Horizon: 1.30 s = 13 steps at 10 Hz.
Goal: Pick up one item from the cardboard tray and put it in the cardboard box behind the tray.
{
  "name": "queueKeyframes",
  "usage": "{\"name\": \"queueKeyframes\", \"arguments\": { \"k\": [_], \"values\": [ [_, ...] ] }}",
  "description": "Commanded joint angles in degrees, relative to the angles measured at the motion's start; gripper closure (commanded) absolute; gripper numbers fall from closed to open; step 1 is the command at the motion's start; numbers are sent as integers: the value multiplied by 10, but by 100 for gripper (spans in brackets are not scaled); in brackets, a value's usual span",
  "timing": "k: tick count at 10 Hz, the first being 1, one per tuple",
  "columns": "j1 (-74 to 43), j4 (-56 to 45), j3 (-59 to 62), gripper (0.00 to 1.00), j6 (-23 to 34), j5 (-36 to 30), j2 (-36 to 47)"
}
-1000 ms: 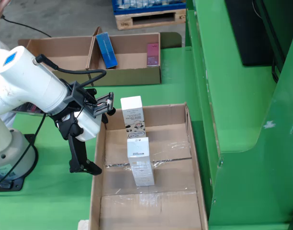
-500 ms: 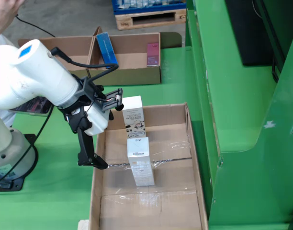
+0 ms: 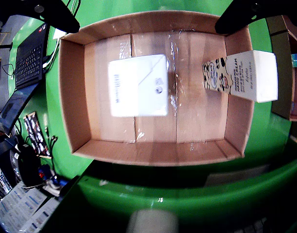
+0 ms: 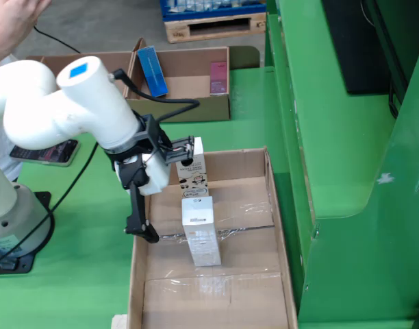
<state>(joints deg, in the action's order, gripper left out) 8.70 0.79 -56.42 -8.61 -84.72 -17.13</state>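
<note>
While the black two-finger gripper (image 3: 143,12) hangs spread and empty over the brown cardboard tray (image 3: 73,97), nothing is picked: the white rectangular carton (image 3: 138,85) stands centre, its twin (image 3: 240,75) at 3 o'clock.

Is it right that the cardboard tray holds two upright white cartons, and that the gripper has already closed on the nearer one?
Not quite. The cardboard tray does hold two upright white cartons, but the gripper grips neither. In the wrist view its two dark fingers stand wide apart over the tray's far edge, above the nearer carton and the far carton.
</note>
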Motion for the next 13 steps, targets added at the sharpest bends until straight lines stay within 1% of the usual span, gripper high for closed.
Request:
{"name": "queueKeyframes", "arguments": {
  "k": [1,2,3,4,5,6,9,13],
  "values": [
    [11,-39,262,0,-8,4,-131],
    [10,-43,286,0,-3,-1,-152],
    [9,-92,397,0,1,-4,-219],
    [7,-157,564,0,1,-2,-313],
    [4,-124,564,0,3,1,-325],
    [4,-124,564,0,3,1,-325],
    [-10,-66,564,0,16,6,-345],
    [-16,-66,564,0,19,2,-344]
  ]
}}
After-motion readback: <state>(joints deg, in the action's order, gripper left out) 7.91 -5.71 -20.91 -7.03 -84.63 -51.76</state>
